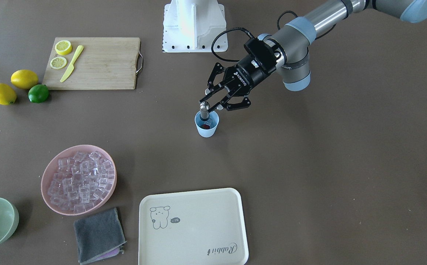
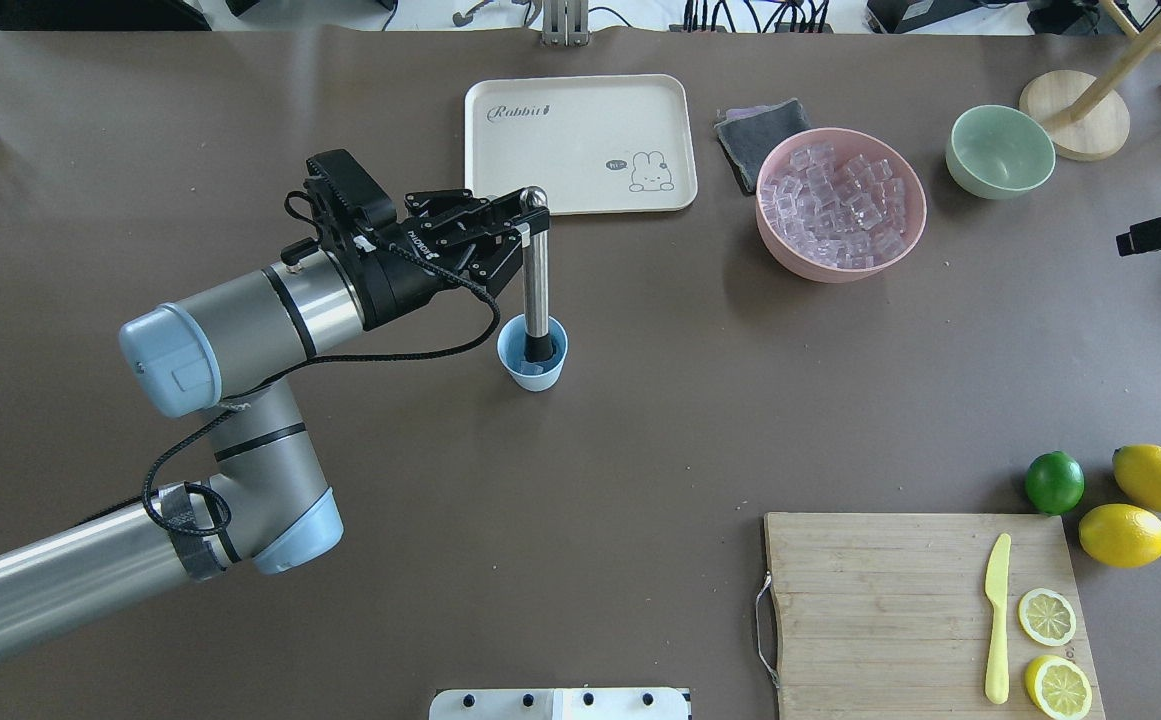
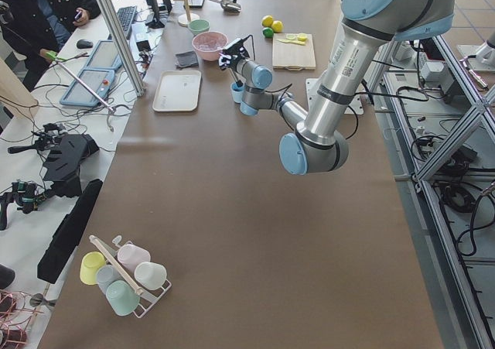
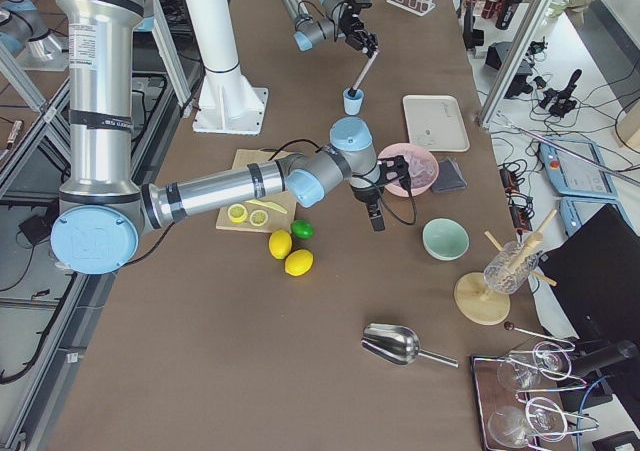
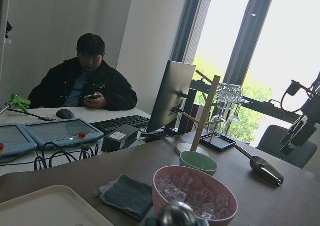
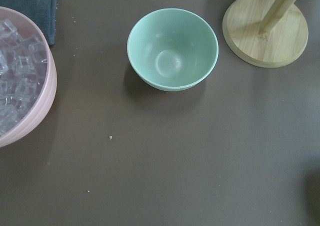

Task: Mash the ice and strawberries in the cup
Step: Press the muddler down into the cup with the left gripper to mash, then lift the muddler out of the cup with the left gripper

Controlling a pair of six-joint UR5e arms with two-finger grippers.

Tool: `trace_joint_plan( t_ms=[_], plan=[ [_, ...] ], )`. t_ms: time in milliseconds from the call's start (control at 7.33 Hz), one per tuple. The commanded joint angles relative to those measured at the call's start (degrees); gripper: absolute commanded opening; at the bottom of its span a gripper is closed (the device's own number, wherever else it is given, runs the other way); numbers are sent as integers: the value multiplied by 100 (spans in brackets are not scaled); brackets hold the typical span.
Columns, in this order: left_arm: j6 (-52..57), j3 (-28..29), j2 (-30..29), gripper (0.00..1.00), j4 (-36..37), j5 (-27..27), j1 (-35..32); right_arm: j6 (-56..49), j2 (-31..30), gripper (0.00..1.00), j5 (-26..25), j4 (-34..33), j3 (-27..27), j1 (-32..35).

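Observation:
The pale blue cup [image 1: 206, 127] stands mid-table, also in the overhead view [image 2: 532, 365]. A small red strawberry piece [image 1: 206, 126] lies inside it. My left gripper [image 1: 210, 104] is shut on the top of a metal muddler [image 2: 536, 280], whose lower end stands in the cup. The ice [image 1: 81, 180] is heaped in a pink bowl [image 2: 775, 235], apart from the cup. My right gripper [image 2: 1130, 242] hovers to the side of the pink bowl and the green bowl. It is open.
A cream tray [image 2: 580, 145] and a grey cloth [image 2: 755, 130] lie beyond the cup. A pale green bowl [image 6: 172, 50] and a wooden stand base [image 6: 265, 33] sit below the right wrist. A cutting board [image 2: 925, 610] holds a knife and lemon slices. Lemons and a lime [image 2: 1054, 482] lie beside it.

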Motion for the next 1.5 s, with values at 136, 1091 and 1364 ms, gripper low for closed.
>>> trace_joint_plan(
  t_ms=[136, 1091, 1364],
  plan=[
    [-75, 226, -51, 0, -2, 0, 5, 0, -35, 100, -20, 0, 5, -4],
    [-1769, 86, -165, 0, 216, -821, -693, 0, 9, 100, -231, -9, 14, 75],
    [-2612, 77, -200, 0, 629, -1360, -1494, 9, 62, 100, -222, -18, -13, 66]
  ],
)
